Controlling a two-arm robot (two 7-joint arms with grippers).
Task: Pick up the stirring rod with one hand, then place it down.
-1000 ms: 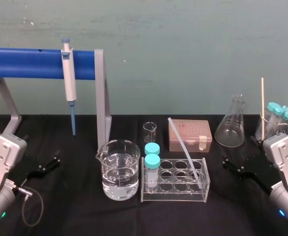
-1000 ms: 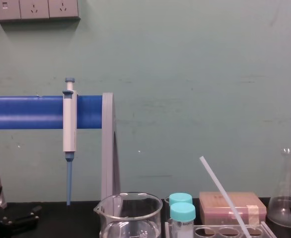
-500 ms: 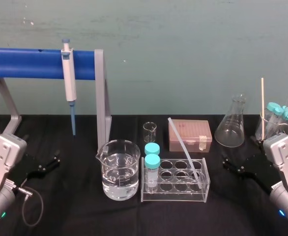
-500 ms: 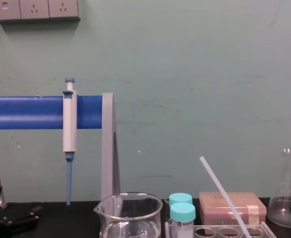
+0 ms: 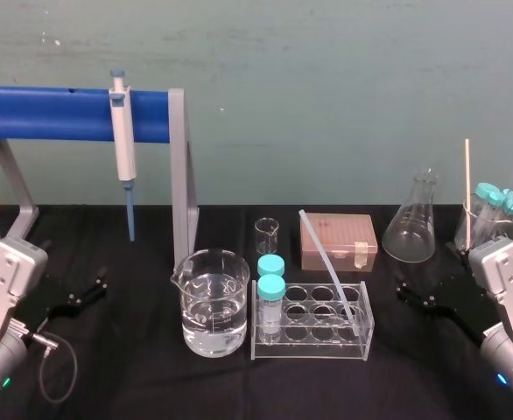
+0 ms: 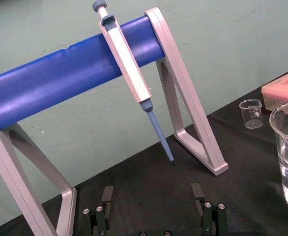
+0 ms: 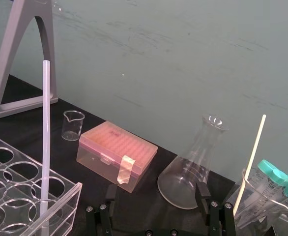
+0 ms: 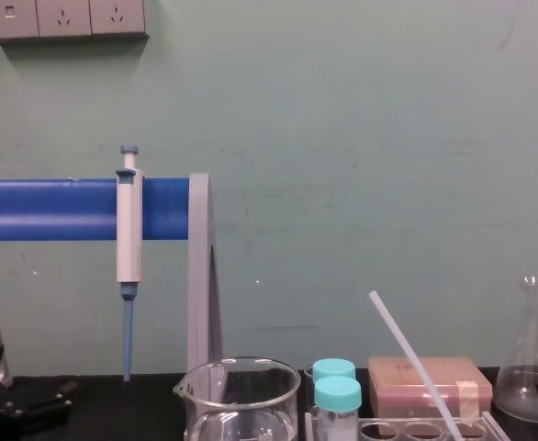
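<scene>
The right gripper (image 5: 405,292) rests low over the table (image 5: 414,376) at the right, fingers spread wide and holding nothing. Near it, to its left, stands the clear rack (image 5: 309,350). The stirring rod (image 5: 326,262) leans in one of its right-hand holes, foot near, top tipped far and left. The left gripper (image 5: 86,294), also spread and empty, sits well apart beyond the beaker (image 5: 213,302). The right arm looks the nearer.

Translucent white stirring rod (image 5: 326,262) (pencil-thin), leaning tilted in clear rack (image 5: 309,347)
</scene>
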